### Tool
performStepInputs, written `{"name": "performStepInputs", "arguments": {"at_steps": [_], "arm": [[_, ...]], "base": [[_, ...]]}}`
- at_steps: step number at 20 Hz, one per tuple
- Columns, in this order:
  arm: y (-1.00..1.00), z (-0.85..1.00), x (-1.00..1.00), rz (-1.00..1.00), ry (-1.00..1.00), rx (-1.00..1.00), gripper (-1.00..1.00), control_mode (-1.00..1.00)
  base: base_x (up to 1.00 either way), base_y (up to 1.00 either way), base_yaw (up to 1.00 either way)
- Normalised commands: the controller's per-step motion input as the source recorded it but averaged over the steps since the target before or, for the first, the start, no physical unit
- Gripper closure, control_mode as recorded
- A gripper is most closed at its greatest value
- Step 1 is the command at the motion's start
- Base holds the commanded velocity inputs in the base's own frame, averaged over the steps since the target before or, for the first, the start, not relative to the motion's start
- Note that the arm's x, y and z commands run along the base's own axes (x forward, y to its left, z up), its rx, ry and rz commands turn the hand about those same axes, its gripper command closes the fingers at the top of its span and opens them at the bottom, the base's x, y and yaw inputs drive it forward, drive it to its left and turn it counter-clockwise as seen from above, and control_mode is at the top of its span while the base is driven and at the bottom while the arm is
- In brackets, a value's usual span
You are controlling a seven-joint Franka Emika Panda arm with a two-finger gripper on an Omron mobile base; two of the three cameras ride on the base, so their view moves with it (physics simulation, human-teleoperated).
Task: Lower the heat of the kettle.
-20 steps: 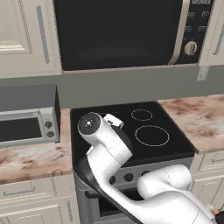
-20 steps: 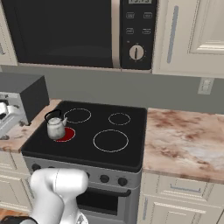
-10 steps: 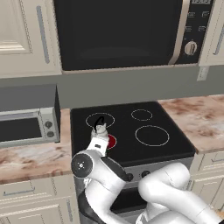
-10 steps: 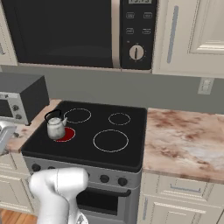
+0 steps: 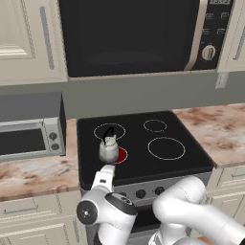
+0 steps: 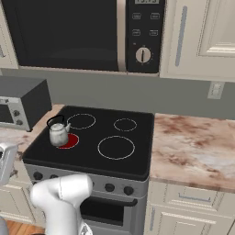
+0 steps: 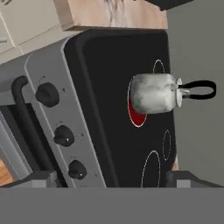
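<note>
- The gripper (image 7: 106, 179) shows just two dark tips, set wide apart and holding nothing.
- The kettle (image 7: 154, 93) sits on the glowing red front-left burner (image 5: 121, 155), well clear of both tips.
- Stove knobs (image 7: 47, 94) lie nearer.

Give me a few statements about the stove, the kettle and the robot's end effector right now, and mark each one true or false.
1. The small whitish-grey kettle with the thin black arched handle sits on a burner ring that glows red. True.
2. The kettle lies tipped on its side on the marbled counter. False: it stands upright on the black glass cooktop.
3. The end effector is clamped on a stove knob. False: it hangs in front of the grey control panel, apart from the dark round knobs.
4. All four burner rings glow red. False: just the front left one under the kettle glows.
5. A microwave with a round dial hangs above the stove. True.
</note>
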Motion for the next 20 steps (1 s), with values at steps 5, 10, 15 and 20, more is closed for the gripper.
{"name": "performStepInputs", "arguments": {"at_steps": [5,10,15,20], "arm": [[0.11,-0.66,0.02,0.00,-0.04,-0.21,-1.00,-1.00],[0.18,-0.61,0.08,0.00,0.00,-0.18,-1.00,-1.00],[0.20,-0.48,0.14,0.00,0.00,-0.13,-1.00,-1.00],[0.06,-0.26,0.07,0.00,-0.03,-0.09,-1.00,-1.00]], "base": [[0.00,0.00,0.00],[0.00,0.00,0.00],[0.00,0.00,0.00],[0.00,0.00,0.00]]}}
